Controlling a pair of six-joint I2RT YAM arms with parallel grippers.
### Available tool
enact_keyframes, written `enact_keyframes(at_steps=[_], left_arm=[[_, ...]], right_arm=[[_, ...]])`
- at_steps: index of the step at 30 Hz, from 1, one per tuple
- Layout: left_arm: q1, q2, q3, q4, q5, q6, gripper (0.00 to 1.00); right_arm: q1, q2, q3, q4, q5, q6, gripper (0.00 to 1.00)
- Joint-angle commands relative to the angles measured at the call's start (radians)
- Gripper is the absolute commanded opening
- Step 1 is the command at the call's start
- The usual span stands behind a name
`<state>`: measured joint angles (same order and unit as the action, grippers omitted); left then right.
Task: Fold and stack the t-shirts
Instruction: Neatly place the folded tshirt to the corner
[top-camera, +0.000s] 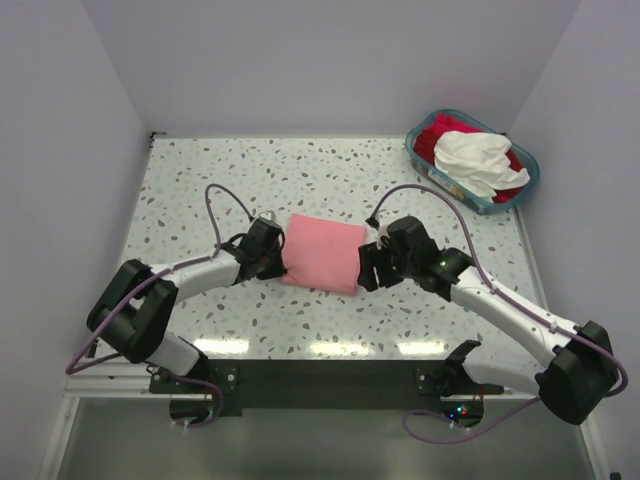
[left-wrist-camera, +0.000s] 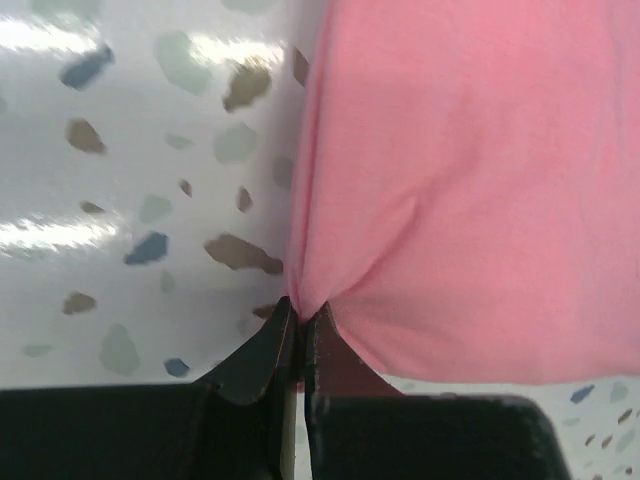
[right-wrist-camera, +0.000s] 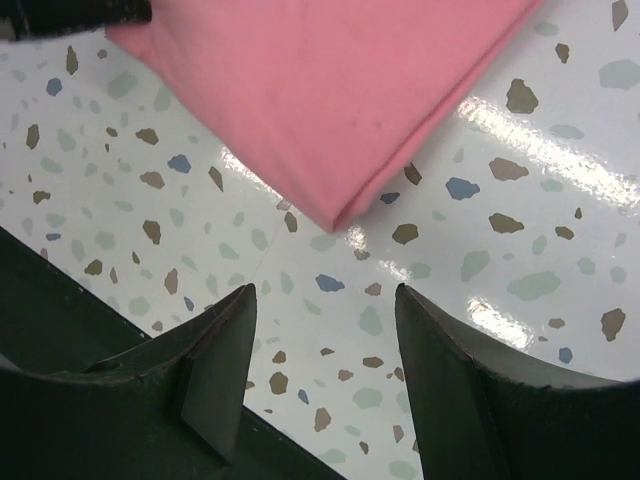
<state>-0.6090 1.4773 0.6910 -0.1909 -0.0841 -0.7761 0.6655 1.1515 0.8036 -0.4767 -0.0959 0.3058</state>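
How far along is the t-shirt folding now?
Done: the pink t-shirt lies folded on the table. In hand: the left gripper is shut on its edge; the right gripper is open near a corner. Left: the white t-shirt and red t-shirt lie crumpled in the basket; no stack yet.

**No legible writing in view**

I am finding no words, numbers or brand marks that I can read in any of my three views. The teal basket (top-camera: 445, 180) is showing some small coloured print on its near wall, too small for me to make out. The pink t-shirt (top-camera: 322, 252) is showing plain cloth only, and the worktop (top-camera: 200, 180) is showing only its speckles.
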Motion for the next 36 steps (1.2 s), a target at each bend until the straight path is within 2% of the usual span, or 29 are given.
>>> enact_keyframes(at_steps=[1,3,9,18,24,29,36], left_arm=[[0.112,0.06,0.066,-0.024,-0.129,0.086,0.0],[0.171,0.119,0.108,-0.031,-0.166,0.151,0.0],[0.285,0.349,0.407,-0.122,-0.273,0.351,0.0],[0.521,0.665,0.899,-0.202,-0.411,0.621,0.0],[0.67,0.802,1.108,-0.162,-0.474,0.762,0.0],[0.732,0.899,1.22,-0.078,-0.537,0.925,0.0],[0.792,0.969,1.344,0.037,-0.569,1.066,0.0]], right_arm=[[-0.001,-0.073,0.017,-0.042,-0.013,-0.056,0.61],[-0.001,-0.104,0.016,-0.043,-0.01,-0.066,0.61],[-0.001,-0.113,0.071,-0.088,0.013,-0.1,0.61],[-0.001,0.056,0.224,-0.125,0.076,-0.132,0.62],[-0.003,0.243,0.365,-0.174,0.093,-0.155,0.62],[-0.001,0.365,0.498,-0.226,0.091,-0.162,0.62],[-0.001,0.52,0.649,-0.287,0.074,-0.172,0.62]])
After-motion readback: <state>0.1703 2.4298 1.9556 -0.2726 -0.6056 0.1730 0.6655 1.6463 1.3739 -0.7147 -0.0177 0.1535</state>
